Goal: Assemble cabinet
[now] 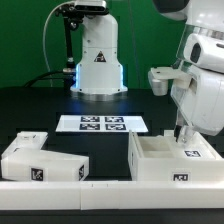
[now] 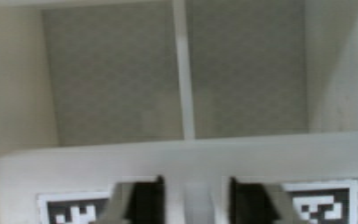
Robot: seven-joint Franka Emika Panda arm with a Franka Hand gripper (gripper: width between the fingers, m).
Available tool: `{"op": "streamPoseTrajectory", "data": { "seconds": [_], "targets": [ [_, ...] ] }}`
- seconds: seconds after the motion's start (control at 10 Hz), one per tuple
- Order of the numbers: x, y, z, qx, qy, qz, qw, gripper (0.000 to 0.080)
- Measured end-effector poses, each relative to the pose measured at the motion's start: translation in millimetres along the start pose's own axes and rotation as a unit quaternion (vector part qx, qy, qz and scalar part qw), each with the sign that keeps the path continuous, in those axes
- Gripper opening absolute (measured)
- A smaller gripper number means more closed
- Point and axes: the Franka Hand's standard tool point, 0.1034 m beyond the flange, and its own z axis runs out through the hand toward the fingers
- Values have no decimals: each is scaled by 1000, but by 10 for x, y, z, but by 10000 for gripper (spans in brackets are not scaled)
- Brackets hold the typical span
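White plastic parts lie loose on the exterior view's left: blocky panels [image 1: 40, 160], smooth and matte, marked with small black-and-white tags [image 1: 38, 173] and not yet joined to anything. The flat marker board [image 1: 100, 123] sits midway on the black desk [image 1: 30, 110]. On the right stands the cabinet box [image 1: 160, 160], open-topped and square-edged, a thin divider [image 2: 178, 70] splitting its greyish inside. The claw [image 1: 181, 130] hangs over one tagged wall, closed on a clear plastic piece. Most of the assembly, I judge, is left to do.
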Motion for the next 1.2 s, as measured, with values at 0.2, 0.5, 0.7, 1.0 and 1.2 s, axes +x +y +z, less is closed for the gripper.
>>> {"op": "streamPoseTrajectory", "data": {
  "seconds": [0.2, 0.5, 0.7, 1.0, 1.2],
  "targets": [
    [-7, 2, 2, 0, 0, 1, 1000, 308],
    [-162, 50, -294, 9, -11, 12, 1000, 655],
    [-505, -19, -511, 9, -13, 30, 999, 769],
    [-545, -65, -466, 15, -15, 35, 999, 798],
    [-575, -72, -464, 15, -13, 37, 999, 796]
  ]
}}
